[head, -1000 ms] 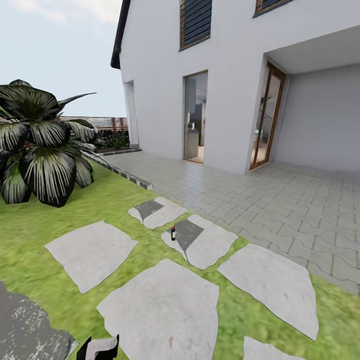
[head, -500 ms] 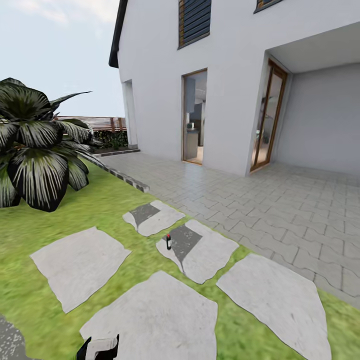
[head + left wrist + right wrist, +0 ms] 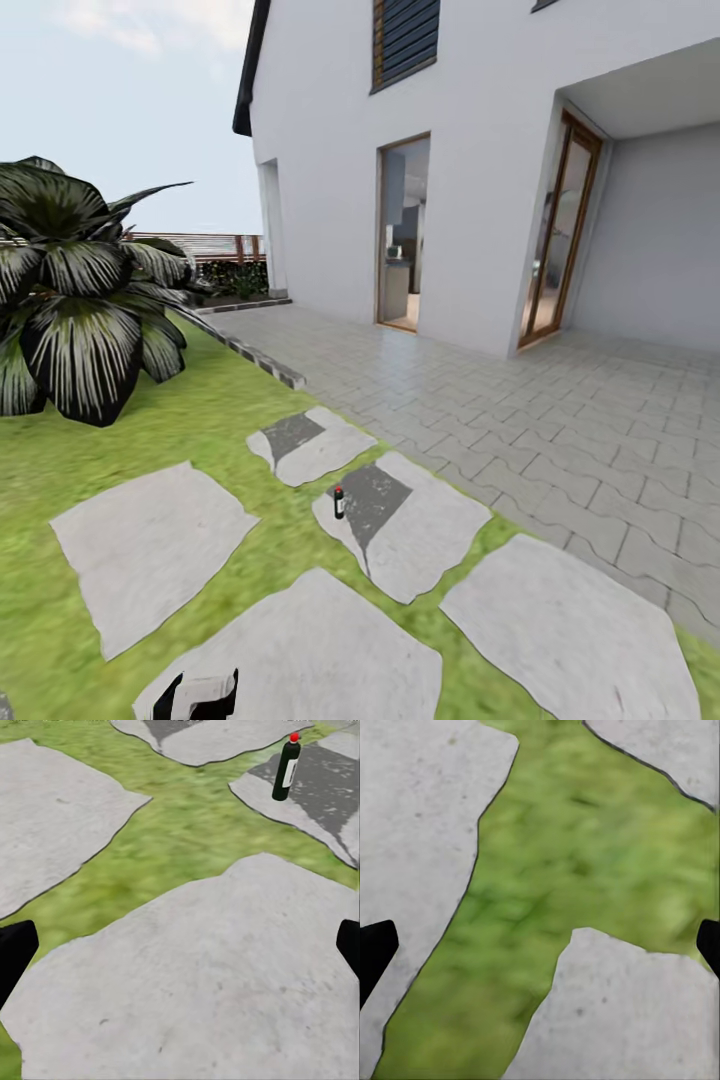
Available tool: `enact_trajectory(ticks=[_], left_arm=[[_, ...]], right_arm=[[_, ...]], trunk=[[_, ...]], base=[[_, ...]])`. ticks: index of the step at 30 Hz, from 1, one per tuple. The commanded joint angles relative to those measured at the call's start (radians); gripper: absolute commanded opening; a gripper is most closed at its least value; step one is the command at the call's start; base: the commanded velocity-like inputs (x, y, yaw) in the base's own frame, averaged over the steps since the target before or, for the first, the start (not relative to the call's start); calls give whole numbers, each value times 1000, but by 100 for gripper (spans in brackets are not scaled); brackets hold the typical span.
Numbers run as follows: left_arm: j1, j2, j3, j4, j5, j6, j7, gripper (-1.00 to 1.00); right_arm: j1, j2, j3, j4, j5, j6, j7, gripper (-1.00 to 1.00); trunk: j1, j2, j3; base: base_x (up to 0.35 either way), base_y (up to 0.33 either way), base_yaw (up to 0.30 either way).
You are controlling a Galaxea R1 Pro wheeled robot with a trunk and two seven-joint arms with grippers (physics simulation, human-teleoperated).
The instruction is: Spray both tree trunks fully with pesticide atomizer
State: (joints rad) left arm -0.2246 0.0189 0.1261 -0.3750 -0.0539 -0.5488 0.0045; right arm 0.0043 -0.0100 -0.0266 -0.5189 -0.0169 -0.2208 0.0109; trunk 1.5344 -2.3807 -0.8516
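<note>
Nothing of the spraying is done, by my reckoning: I hold no sprayer, and neither of the thick grey-brown trunks shows from where I stand. Picking up, reaching the trees and covering both trunks are all left.

Starting at the left in the head view: a low striped-leaf plant (image 3: pixel 75 290) sits on the lawn (image 3: pixel 200 420), with a slatted fence (image 3: pixel 195 243) far behind it. My left pincer (image 3: pixel 197 697) pokes in at the bottom edge, low over a pale stepping stone (image 3: pixel 300 650). In the left wrist view its two dark fingertips (image 3: pixel 15 952) sit at opposite edges, spread wide with nothing between them, so it is released and empty.

Moving across, there's the pesticide atomizer (image 3: pixel 339 502), well ahead of that pincer. It stands at the near-left edge of a stone with a dark patch (image 3: pixel 400 520), right where stone meets grass. The left wrist view shows it plainly (image 3: pixel 286 769): upright, long axis vertical, red tip on top, dark body with a pale label. Which way the nozzle faces I cannot tell at this size.

Further right, grey paving (image 3: pixel 560 420) runs up to the white house (image 3: pixel 480 150).

My right pincer (image 3: pixel 540 945) hangs over grass and stone, fingertips wide apart, released and empty.
</note>
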Motion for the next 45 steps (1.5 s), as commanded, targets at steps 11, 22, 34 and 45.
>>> enact_trajectory(ticks=[11,22,34,45], left_arm=[[-1,0,4,1,-6,-3,1,100],[-1,0,4,1,-6,-3,0,100],[0,0,4,1,-6,-3,0,100],[-1,0,4,1,-6,-3,0,100]], right_arm=[[0,-1,-1,1,-3,-2,1,100],[0,0,-1,-4,-1,-3,1,100],[0,1,-1,-6,-3,-2,1,100],[0,1,-1,-6,-3,-2,1,100]], trunk=[[0,0,-1],[0,0,-1],[0,0,7],[0,0,17]], base=[[299,-134,2],[187,231,0],[130,297,-167],[99,310,-234]])
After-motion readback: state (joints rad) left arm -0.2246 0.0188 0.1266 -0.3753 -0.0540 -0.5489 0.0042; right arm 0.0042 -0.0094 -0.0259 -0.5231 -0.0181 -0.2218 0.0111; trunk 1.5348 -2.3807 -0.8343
